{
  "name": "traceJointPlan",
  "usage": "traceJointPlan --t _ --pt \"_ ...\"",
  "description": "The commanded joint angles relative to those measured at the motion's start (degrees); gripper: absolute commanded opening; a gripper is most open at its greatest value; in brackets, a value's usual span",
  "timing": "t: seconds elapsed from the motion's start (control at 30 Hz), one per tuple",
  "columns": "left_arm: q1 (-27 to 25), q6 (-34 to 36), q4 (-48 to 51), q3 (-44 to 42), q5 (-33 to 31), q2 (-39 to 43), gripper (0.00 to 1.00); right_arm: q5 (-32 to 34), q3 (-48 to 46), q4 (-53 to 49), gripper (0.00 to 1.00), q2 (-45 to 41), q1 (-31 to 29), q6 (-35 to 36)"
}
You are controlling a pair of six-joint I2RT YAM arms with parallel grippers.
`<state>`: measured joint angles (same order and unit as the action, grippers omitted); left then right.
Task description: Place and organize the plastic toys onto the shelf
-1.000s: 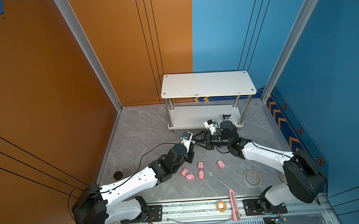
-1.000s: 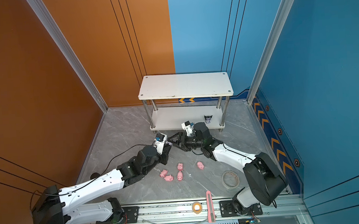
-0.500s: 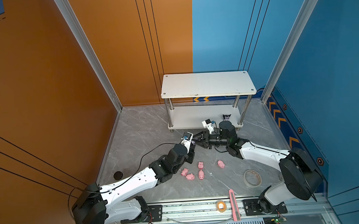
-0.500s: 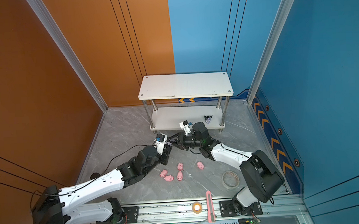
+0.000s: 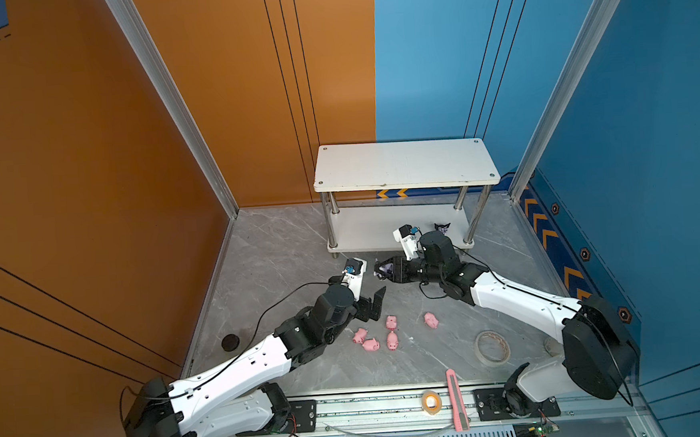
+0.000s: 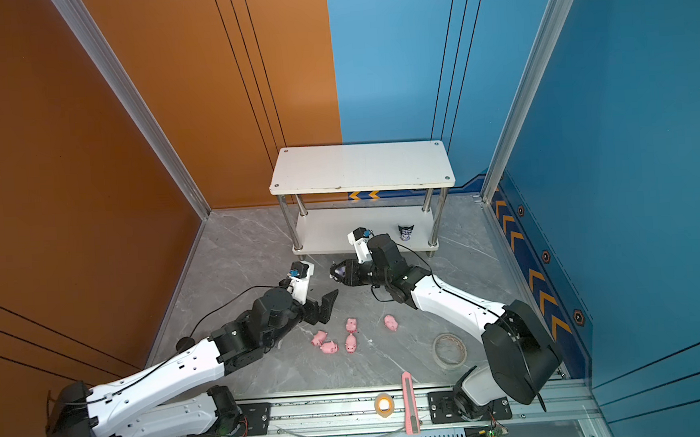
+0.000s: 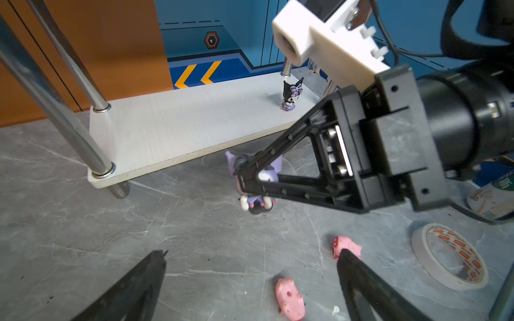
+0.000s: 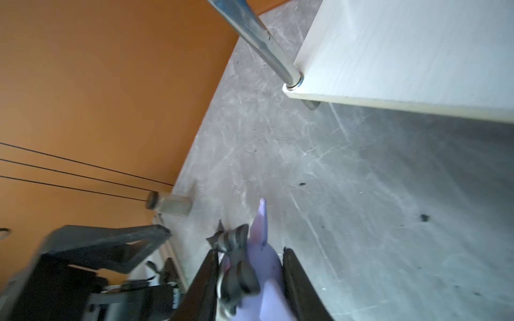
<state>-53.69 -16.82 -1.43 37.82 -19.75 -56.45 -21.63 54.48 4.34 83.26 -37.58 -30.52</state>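
- On the near rail lie a long pink utility knife (image 5: 455,400) and a small tape roll (image 5: 430,400). A flat paper-tape ring (image 5: 492,347) rests just behind on the grey veined floor (image 5: 284,265)
- Five glossy pink pigs (image 5: 392,341) cluster loosely mid-floor (one sits apart, to the right), with open stone all round them
- The left gripper (image 7: 250,254) hangs just beyond the pigs, its black triangular fingers spread wide and gripping nothing
- The right gripper (image 5: 381,271) reaches across the middle, fingers pressed against both sides of a smooth purple figurine (image 8: 267,264) with a dark striped bow, just in front of the shelf's lower edge
- The shelf (image 5: 403,164) stands near the back wall, with matt white boards on chrome tube legs. A black-eared figurine (image 5: 442,228) stands upright on the lower board near the right front leg, and the rest of that board is open
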Motion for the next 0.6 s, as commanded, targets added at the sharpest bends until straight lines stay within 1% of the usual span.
traceJointPlan --t 0.0,0.1,0.17,0.23,0.37,0.47,0.57 --pt "0.0 -2.8 5.9 -3.1 -3.1 6.3 0.98 13.0 -0.7 -5.3 0.1 -0.2 -2.1 19.2" --pt "0.7 -4.2 9.8 -5.4 -8.0 12.5 0.98 15.7 -3.4 -0.4 0.1 1.5 -6.1 25.1" --pt "1.9 -5.1 11.7 -6.6 -9.7 16.1 0.98 18.9 -4.9 3.2 0.11 3.1 -9.5 29.7" --pt "3.6 -6.4 14.5 -7.6 -10.6 19.4 0.98 19.9 -5.8 7.6 0.11 5.2 -12.8 33.1" --pt "7.0 -8.0 15.4 -9.2 -9.2 23.4 0.98 20.2 -6.6 16.1 0.09 10.3 -17.0 37.0" --pt "9.2 -9.2 15.2 -9.7 -6.9 23.5 0.98 18.7 -5.2 18.4 0.09 14.5 -18.2 36.3" --pt "11.0 -10.2 14.5 -10.0 -3.9 21.4 0.98 17.4 -4.4 21.0 0.09 18.3 -18.8 35.3"
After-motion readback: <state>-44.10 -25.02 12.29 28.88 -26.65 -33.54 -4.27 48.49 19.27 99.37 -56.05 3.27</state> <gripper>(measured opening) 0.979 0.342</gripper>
